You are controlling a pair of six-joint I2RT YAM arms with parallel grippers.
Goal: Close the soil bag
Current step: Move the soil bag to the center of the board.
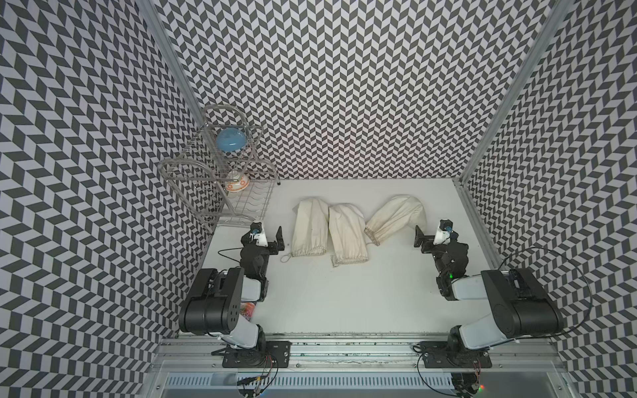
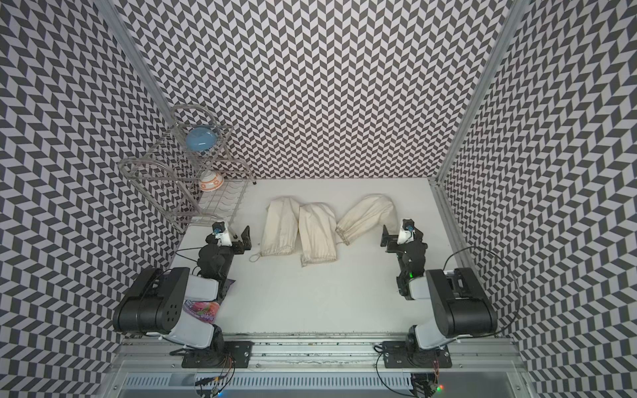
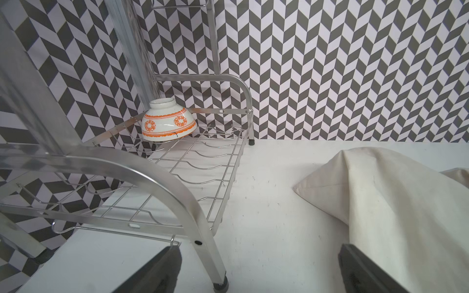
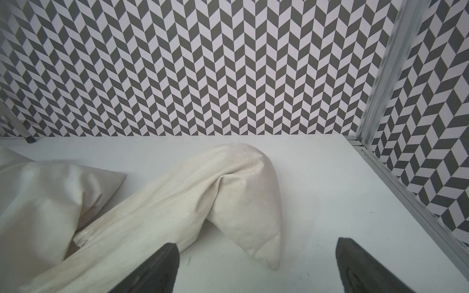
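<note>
Bags: three cream cloth ones lie side by side on the white table (image 1: 344, 299), at the centre of both top views: left bag (image 1: 310, 227), middle bag (image 1: 346, 237), right bag (image 1: 396, 217). We cannot tell which holds soil.
Left tool (image 1: 268, 239): jaws wide, holding nothing, just left of the left bag.
Right tool (image 1: 433, 239): wide and empty, just right of the right bag.
Rack (image 1: 220, 179): upper left, with blue bowl (image 1: 231, 140) and orange-patterned bowl (image 1: 238, 184).

You get bright, even light with soft shadows; walls (image 1: 344, 86) bow at the edges, and the near rack (image 3: 76, 165) blurs slightly.
</note>
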